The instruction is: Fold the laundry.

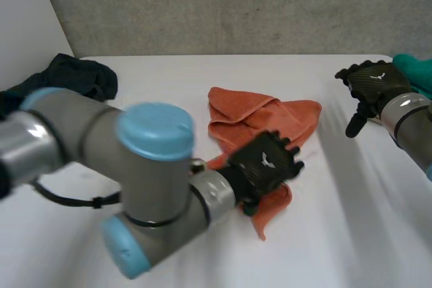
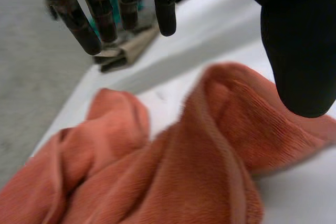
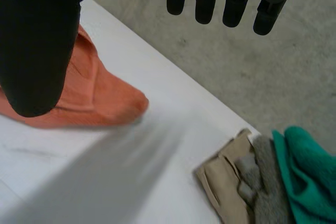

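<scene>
A crumpled orange towel (image 1: 253,116) lies in the middle of the white counter (image 1: 337,227). The left hand (image 1: 264,161) is palm down above the towel's near part, its fingers (image 1: 290,150) spread and fairly straight, pointing toward the right. The left arm (image 1: 135,180) crosses the near left of the view. The right hand (image 1: 372,85) is well apart from the towel at the counter's right side, fingers loose and holding nothing, just beside a teal cloth (image 1: 415,71). A dark cloth (image 1: 74,75) sits bunched at the far left corner.
</scene>
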Controlling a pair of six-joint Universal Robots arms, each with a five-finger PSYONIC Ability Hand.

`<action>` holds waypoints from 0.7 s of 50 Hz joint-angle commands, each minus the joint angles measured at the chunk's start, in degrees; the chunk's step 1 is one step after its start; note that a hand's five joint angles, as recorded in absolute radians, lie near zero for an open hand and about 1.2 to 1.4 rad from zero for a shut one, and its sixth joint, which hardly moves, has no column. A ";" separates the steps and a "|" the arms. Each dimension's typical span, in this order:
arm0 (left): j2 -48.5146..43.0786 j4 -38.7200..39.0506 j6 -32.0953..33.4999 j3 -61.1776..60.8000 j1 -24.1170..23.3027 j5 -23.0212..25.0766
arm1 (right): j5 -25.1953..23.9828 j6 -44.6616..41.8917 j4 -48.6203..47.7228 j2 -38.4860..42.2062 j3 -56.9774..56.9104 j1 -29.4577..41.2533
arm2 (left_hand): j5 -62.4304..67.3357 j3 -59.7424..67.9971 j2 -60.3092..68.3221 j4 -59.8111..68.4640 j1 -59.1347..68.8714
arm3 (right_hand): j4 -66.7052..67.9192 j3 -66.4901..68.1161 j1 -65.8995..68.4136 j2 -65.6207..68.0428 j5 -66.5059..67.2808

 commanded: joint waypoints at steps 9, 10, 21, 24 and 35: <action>-10.06 0.20 8.22 9.27 -1.92 -4.21 | -0.16 -3.13 0.83 4.22 -0.55 -1.38 | 67.09 66.85 67.15 67.46 61.63 | -1.88 -1.79 -2.81 -1.76 -2.39; -9.27 0.72 7.95 8.92 -1.84 -5.09 | -0.34 -3.13 0.74 4.39 -0.55 -1.38 | 67.09 66.85 67.15 67.46 61.63 | -1.88 -1.79 -2.81 -1.76 -2.39; 9.70 11.80 3.56 -3.21 5.10 -16.69 | -7.19 -0.24 2.76 6.85 -6.69 0.46 | 67.09 66.85 67.15 67.46 61.63 | -1.88 -1.79 -2.81 -1.76 -2.39; 16.29 11.80 1.36 -7.34 8.70 -17.31 | -9.65 2.66 6.18 8.96 -11.35 1.69 | 67.09 66.85 67.15 67.46 61.63 | -1.88 -1.79 -2.81 -1.76 -2.39; 30.63 9.61 -12.96 -17.98 17.41 -14.50 | -15.20 3.37 11.20 25.65 -32.53 8.01 | 67.09 66.85 67.15 67.46 61.63 | -1.88 -1.79 -2.81 -1.76 -2.39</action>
